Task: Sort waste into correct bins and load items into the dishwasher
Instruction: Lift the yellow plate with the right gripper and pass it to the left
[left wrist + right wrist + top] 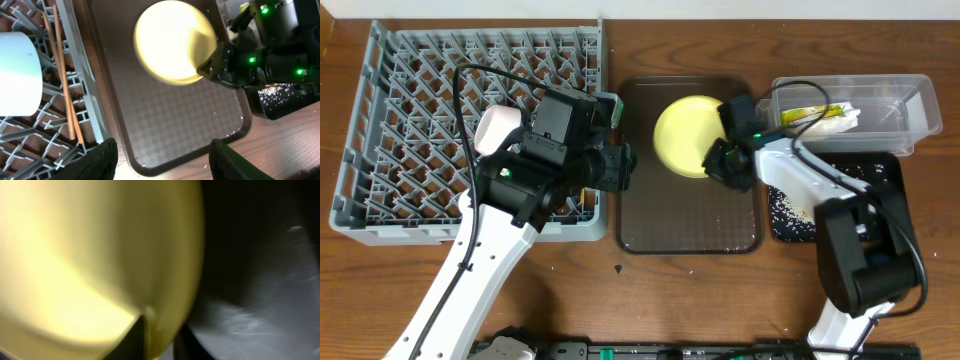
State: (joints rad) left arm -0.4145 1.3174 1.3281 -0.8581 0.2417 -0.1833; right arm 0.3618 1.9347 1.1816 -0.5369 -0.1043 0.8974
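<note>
The round yellow plate (686, 135) is over the far part of the brown serving tray (685, 225). My right gripper (728, 150) is shut on the plate's right rim, and the plate fills the right wrist view (90, 255) with the fingers (160, 335) pinching its edge. The plate also shows in the left wrist view (172, 42), blurred. My left gripper (620, 165) is open and empty (165, 162) over the tray's left edge, beside the grey dish rack (410, 110). A white cup (15, 70) and chopsticks (62, 75) sit in the rack. The bowls are hidden.
The clear tub (900, 105) at the far right holds the yellow-green wrapper (805, 113) and white tissue (840, 122). The black tray (790, 215) in front of it holds rice grains. A few grains lie on the brown tray's near corner (220, 137).
</note>
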